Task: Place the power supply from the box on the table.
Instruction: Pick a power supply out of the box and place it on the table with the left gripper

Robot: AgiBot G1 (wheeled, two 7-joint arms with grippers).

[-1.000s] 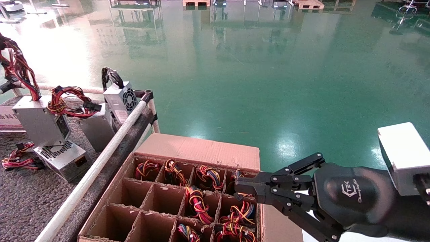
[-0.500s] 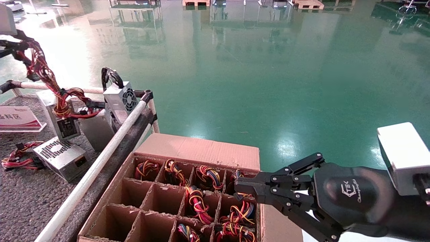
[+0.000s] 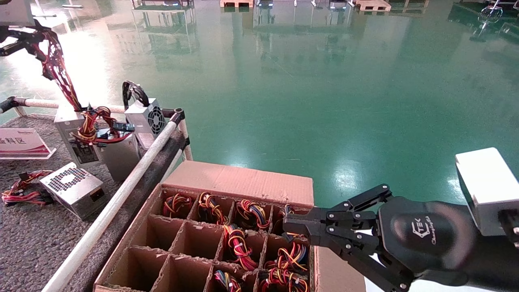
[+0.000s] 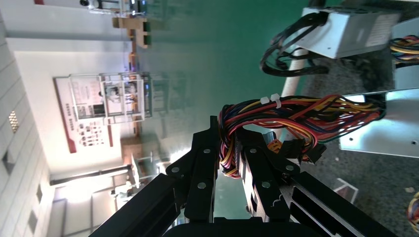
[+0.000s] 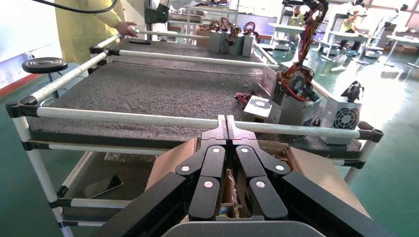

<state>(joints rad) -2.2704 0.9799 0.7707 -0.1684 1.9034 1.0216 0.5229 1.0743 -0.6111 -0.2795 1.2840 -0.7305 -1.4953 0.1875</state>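
The left hand point(image 4: 228, 148) grips the power supply's point(image 3: 73, 134) wire bundle point(image 3: 61, 77), high above the desk's point(image 3: 28, 243) far edge. The right hand point(image 5: 227, 123), fingers closed together on nothing, hovers over the box point(image 3: 239, 182).

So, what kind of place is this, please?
Probably a factory or warehouse hall: a wide glossy green floor, wooden pallets far back, and a carton of power supplies beside a pipe-rail table.

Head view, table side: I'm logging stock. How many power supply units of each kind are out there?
Plain silver-grey: 2 (the power supply, wires in the left gripper; its neighbour)
Perforated face: 1
Fan grille: 1
Total: 4
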